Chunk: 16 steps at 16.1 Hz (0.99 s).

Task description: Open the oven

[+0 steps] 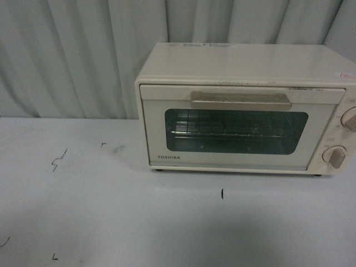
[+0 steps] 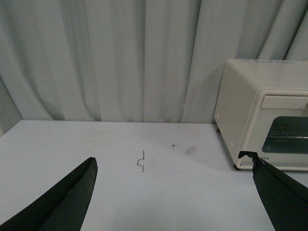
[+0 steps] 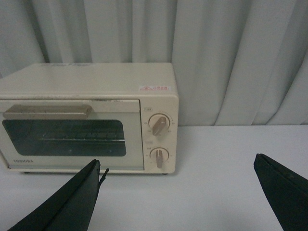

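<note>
Cream oven (image 1: 245,67), glass door (image 1: 236,130) closed; left claw (image 2: 168,159) and right claw (image 3: 176,160) both spread wide.

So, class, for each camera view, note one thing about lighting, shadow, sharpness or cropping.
Front view: flat, dim, bluish light; the table darkens toward its near edge; the oven is cropped at the right border, its glass window dark without strong glare. Left wrist view: the fingers of the left gripper are featureless black silhouettes. Right wrist view: the right gripper likewise; the oven looks slightly soft.
</note>
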Each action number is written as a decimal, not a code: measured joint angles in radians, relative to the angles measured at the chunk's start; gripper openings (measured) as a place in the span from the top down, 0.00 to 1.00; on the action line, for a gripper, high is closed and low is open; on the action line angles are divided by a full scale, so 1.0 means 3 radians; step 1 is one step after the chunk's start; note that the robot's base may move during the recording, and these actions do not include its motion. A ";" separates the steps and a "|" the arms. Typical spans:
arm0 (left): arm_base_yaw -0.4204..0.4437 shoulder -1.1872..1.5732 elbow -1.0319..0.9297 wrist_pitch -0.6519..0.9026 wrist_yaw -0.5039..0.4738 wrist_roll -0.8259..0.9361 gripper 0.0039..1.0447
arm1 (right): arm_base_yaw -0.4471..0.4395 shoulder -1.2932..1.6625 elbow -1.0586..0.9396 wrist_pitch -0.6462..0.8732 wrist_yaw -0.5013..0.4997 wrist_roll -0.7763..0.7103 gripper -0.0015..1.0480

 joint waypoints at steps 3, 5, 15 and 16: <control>0.0000 -0.0001 0.0000 0.0013 0.0000 0.0000 0.06 | 0.0000 -0.0004 0.0000 0.0014 -0.0001 0.0000 0.06; 0.0000 -0.0001 0.0000 0.0014 0.0000 0.0000 0.06 | 0.0000 -0.0004 0.0000 0.0013 0.0000 0.0000 0.06; -0.0708 0.1792 0.0977 -0.0958 -0.0509 -0.1175 0.06 | 0.0000 -0.0004 0.0000 0.0013 -0.0003 0.0000 0.06; -0.0872 0.2159 0.1055 -0.0668 -0.0543 -0.1385 0.06 | 0.0000 -0.0004 0.0000 0.0013 -0.0003 0.0000 0.06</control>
